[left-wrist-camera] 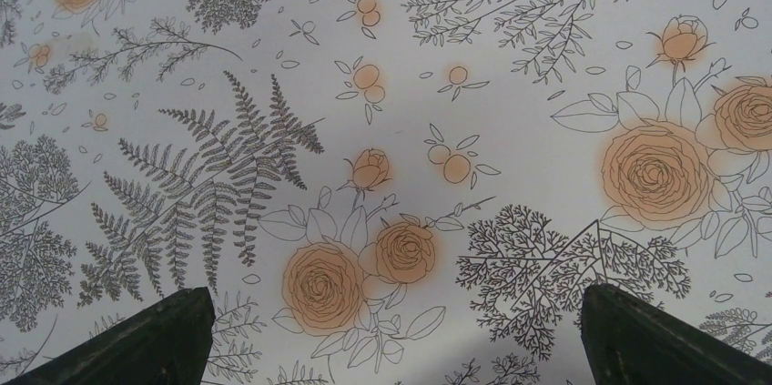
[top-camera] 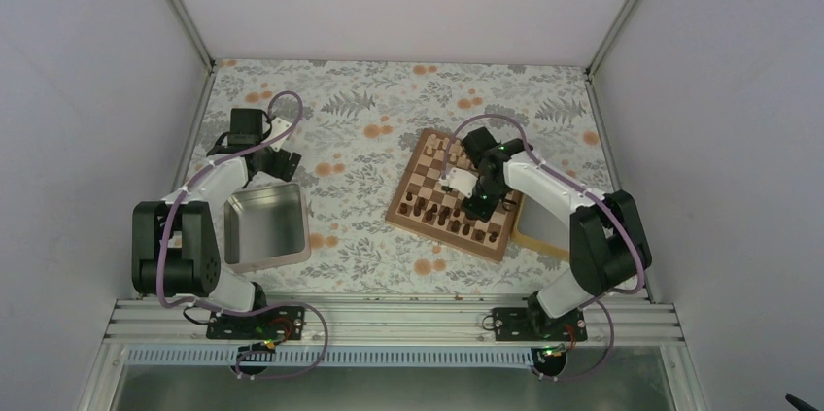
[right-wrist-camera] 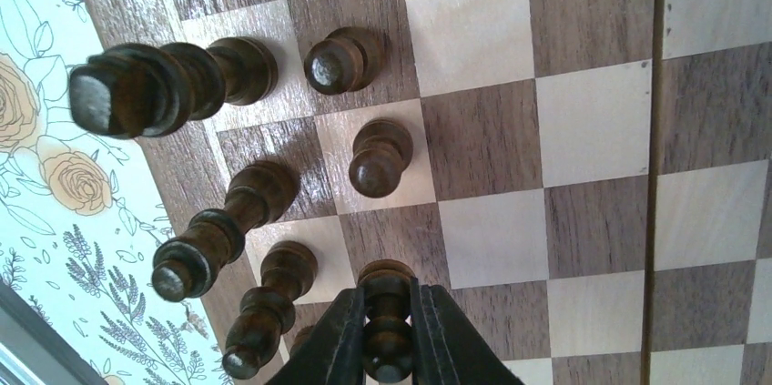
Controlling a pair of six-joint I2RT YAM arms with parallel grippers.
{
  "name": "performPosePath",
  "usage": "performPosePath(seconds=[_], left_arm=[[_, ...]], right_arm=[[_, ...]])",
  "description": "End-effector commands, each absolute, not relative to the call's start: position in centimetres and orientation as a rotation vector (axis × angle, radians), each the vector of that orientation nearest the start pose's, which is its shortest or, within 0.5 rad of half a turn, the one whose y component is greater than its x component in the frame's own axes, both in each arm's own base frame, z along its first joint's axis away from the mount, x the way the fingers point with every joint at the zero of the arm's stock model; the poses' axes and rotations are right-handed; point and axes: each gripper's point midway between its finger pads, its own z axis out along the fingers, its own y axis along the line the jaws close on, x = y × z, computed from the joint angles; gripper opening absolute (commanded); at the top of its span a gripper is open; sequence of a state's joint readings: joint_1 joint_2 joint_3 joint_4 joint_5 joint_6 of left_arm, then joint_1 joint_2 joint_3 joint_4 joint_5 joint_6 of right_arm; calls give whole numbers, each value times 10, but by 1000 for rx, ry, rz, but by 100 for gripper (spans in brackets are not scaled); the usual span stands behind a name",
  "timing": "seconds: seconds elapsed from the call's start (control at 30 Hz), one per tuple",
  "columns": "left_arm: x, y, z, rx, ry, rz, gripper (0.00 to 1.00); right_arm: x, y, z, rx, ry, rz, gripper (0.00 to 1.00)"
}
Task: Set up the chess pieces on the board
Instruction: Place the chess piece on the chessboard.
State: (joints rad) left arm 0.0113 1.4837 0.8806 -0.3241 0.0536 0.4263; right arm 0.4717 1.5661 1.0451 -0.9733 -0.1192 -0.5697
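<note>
The chessboard lies right of centre on the flowered cloth, with dark pieces in its near rows and pale pieces at its far edge. My right gripper hangs over the near rows. In the right wrist view the gripper is around a taller dark piece, whose base stands on a dark square of the board. Several other dark pieces stand to its left. My left gripper is open and empty over bare cloth at the far left, its fingers wide apart.
A grey metal tin sits near the left arm. A grey tray with a yellow rim lies under the right arm beside the board's right edge. White walls enclose the table on three sides.
</note>
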Motion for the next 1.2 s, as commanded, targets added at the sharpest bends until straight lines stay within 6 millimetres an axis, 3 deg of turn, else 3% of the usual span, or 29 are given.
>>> performPosePath(seconds=[0.0, 0.9, 1.0, 1.17], left_arm=[[385, -5, 105, 524, 2406, 115, 100], [385, -4, 107, 519, 2404, 121, 100], [385, -4, 108, 520, 2404, 119, 100], [385, -4, 107, 520, 2407, 122, 100]], right_arm=[[231, 146, 66, -1514, 2652, 185, 13], [238, 145, 64, -1488, 2638, 139, 21], [241, 142, 72, -1478, 2626, 119, 22], [240, 140, 108, -1434, 2568, 119, 22]])
